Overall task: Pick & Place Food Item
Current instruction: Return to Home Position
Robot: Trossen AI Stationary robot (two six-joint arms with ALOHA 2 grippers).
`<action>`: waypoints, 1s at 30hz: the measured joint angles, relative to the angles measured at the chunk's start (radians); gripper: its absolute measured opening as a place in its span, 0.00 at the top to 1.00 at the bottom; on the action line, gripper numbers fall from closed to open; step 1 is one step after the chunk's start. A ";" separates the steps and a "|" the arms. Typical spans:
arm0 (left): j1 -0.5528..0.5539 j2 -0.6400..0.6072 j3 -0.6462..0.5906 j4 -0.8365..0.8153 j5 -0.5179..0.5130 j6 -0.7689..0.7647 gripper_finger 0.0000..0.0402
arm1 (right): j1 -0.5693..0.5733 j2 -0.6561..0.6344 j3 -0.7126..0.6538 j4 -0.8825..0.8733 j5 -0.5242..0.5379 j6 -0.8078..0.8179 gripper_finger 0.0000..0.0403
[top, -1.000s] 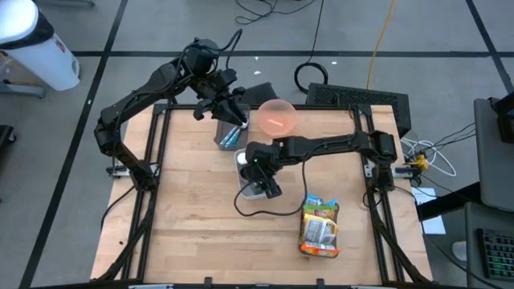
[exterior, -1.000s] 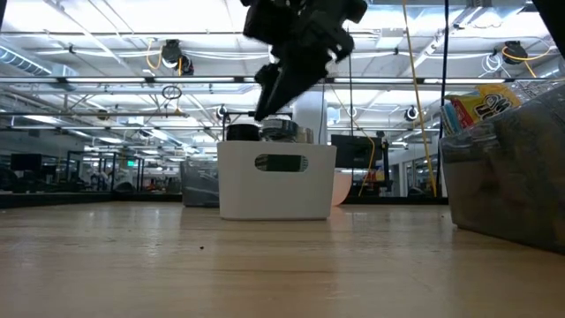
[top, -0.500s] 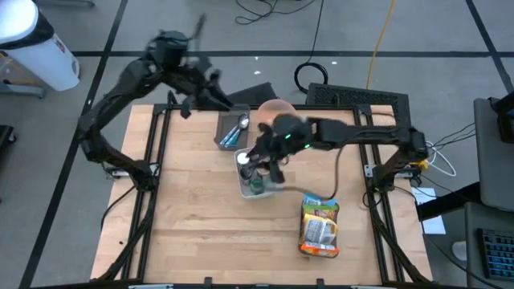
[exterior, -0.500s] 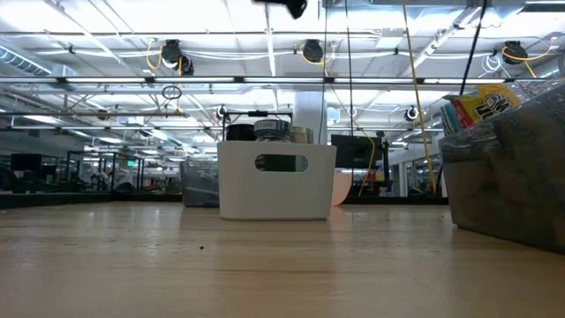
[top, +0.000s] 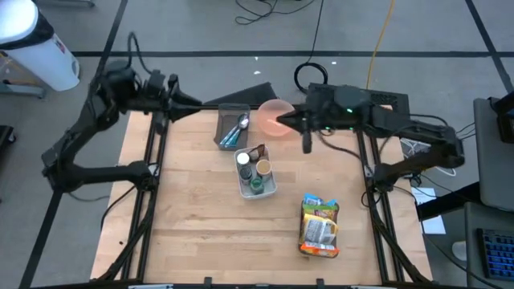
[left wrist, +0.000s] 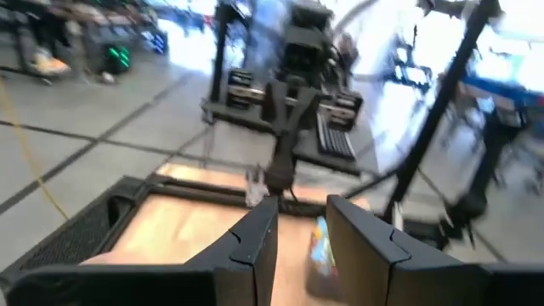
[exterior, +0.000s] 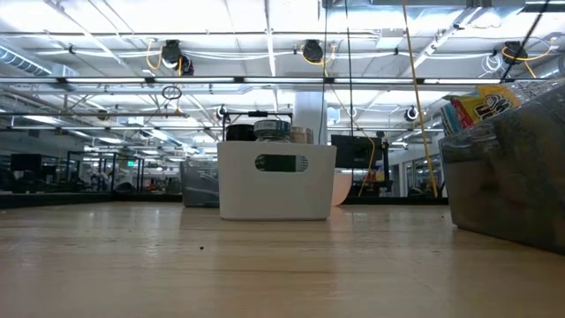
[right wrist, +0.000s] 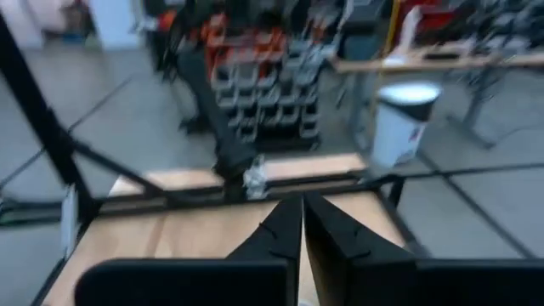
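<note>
A white bin (top: pixel 269 189) stands mid-table with four small jars (top: pixel 257 170) upright in it; the low view shows the bin (exterior: pixel 276 181) with lids above its rim. Snack bags sit in a dark see-through bin near the front right. My left gripper (top: pixel 198 103) hangs high over the far left corner, pointing level toward the right, open with nothing between its fingers (left wrist: pixel 255 246). My right gripper (top: pixel 282 122) hangs high at the far side by the pink bowl (top: pixel 276 112), pointing level toward the left, shut on nothing.
A grey tray (top: pixel 233 128) with a spoon and other utensils sits at the far edge beside the pink bowl. A black keyboard (top: pixel 361 100) lies beyond the near right corner. Bare wood spreads across the table's near left.
My right gripper has risen from just over the white bin and drawn back toward the far right, tipping up to level. My left gripper has pulled away from the grey tray toward the far left corner. The bin and its jars stay put.
</note>
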 joint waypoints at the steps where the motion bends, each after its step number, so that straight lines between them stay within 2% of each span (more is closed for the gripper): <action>1: 0.000 -0.036 -0.067 0.068 -0.019 -0.041 0.73 | 0.000 -0.036 -0.047 0.042 0.018 0.011 0.98; 7: 0.000 -0.221 -0.412 0.384 -0.148 -0.223 0.73 | 0.001 -0.245 -0.386 0.354 0.070 0.103 0.99; 14: 0.000 -0.396 -0.695 0.571 -0.223 -0.358 0.73 | -0.010 -0.484 -0.740 0.595 0.177 0.151 1.00; 22: 0.000 -0.517 -0.803 0.593 -0.253 -0.380 0.73 | -0.061 -0.728 -0.990 0.635 0.196 0.300 1.00; 30: 0.000 -0.623 -0.828 0.462 -0.313 -0.312 0.73 | -0.099 -0.951 -1.142 0.635 0.199 0.258 1.00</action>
